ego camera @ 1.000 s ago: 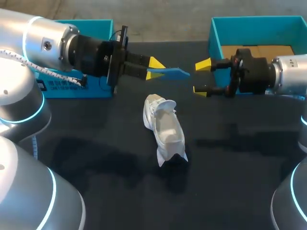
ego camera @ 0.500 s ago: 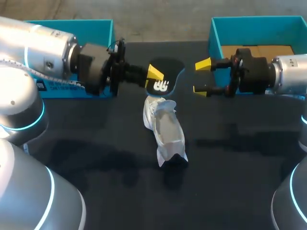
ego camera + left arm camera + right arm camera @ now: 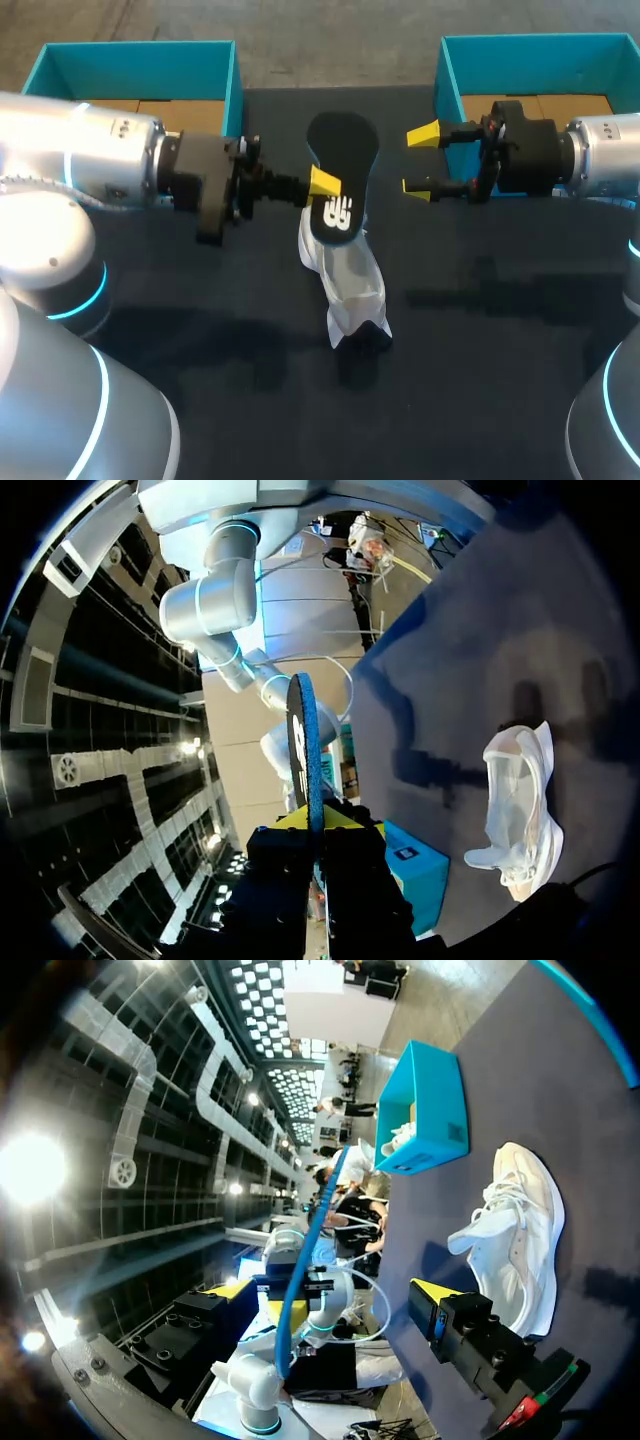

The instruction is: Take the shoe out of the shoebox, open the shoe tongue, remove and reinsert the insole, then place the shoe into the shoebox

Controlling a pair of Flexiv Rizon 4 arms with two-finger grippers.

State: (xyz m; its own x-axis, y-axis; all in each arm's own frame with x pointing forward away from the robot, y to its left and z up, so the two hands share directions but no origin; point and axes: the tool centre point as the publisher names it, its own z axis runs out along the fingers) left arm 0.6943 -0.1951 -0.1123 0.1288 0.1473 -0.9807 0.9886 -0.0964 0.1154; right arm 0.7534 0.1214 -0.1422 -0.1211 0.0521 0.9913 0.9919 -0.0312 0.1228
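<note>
Head view: left end effector [image 3: 325, 185] clenched on the black insole [image 3: 341, 160], which overlaps the far end of the white shoe [image 3: 347, 275]. Shoe lies on the dark worktop [image 3: 480, 380] btwn left shoebox [image 3: 140, 60] and right shoebox [image 3: 540, 55] — outside both. Right end effector [image 3: 420, 160] released, empty, near the insole.

Left wrist view: insole [image 3: 303, 750] edge-on, pinched btwn the fingers; shoe [image 3: 520, 805] apart, on the worktop.

Right wrist view: fingers spread wide w/ nothing gripped — shoe [image 3: 520, 1230] ahead.
</note>
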